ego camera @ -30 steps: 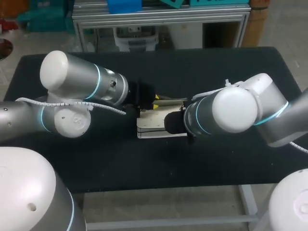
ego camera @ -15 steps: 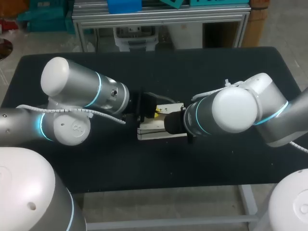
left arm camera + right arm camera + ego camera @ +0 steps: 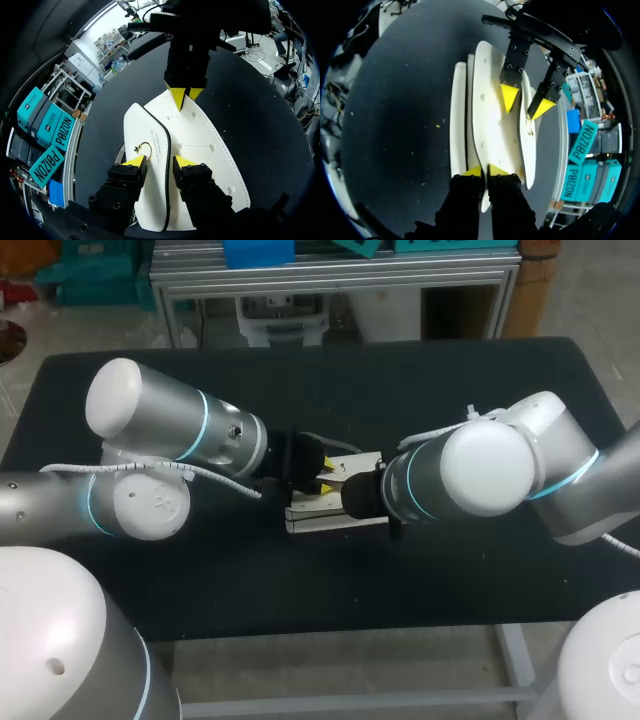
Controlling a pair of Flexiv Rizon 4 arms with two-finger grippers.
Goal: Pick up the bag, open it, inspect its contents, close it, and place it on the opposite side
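A white bag [image 3: 335, 512] with black edging lies in the middle of the black table. My left gripper [image 3: 326, 477] is at its left end. In the left wrist view this gripper [image 3: 159, 161] is open, its yellow tips astride the black-edged flap [image 3: 161, 131] near a small gold ring [image 3: 145, 147]. My right gripper [image 3: 484, 171] is shut on the opposite end of the bag [image 3: 487, 115]. It also shows in the left wrist view as the right gripper [image 3: 185, 93], pinching the bag's far tip. In the head view the right wrist hides it.
The black table [image 3: 450, 380] lies under both arms, which meet over its middle with their grippers only a bag's length apart. The left arm's elbow [image 3: 150, 420] hangs over the table's left part, the right arm's elbow [image 3: 490, 465] over its right part.
My left gripper has come nearer the bag's left end, and its fingers have shut and spread again over the flap. The right arm has kept its grip and place.
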